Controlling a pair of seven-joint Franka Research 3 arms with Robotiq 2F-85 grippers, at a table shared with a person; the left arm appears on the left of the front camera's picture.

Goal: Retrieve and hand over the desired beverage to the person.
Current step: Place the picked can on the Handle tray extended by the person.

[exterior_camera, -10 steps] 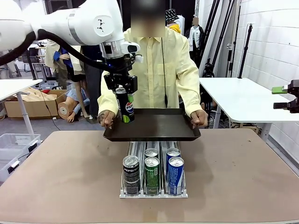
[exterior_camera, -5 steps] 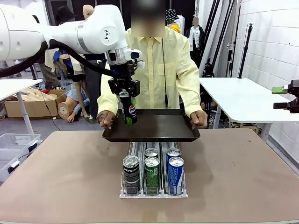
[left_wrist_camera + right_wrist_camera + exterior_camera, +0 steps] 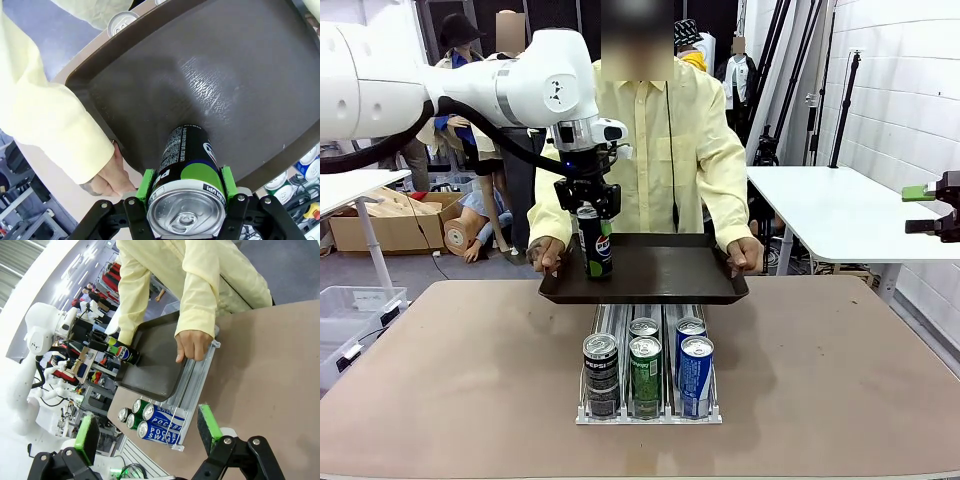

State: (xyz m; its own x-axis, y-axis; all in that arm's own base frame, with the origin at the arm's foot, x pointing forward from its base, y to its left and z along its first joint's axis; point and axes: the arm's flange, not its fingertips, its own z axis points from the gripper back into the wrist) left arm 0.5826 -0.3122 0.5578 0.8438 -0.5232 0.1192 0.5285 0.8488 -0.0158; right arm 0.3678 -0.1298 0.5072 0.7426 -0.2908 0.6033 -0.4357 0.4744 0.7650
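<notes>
My left gripper is shut on the top of a black Pepsi can with a green band, held upright over the left part of a dark tray. In the left wrist view the green pads clamp the can, whose base is at the tray floor; contact is unclear. The person in a pale-yellow shirt holds the tray by both ends with the hands. At the far right my right gripper hangs open with nothing in it. In its own view the right gripper looks at the can.
A clear can rack with several cans in three lanes stands mid-table, just in front of the tray. A white side table is at the right. Brown tabletop lies bare on both sides of the rack.
My left gripper has moved right and down with the can. The can has gone from tilted to upright and sits lower in the tray. The right gripper has not moved.
</notes>
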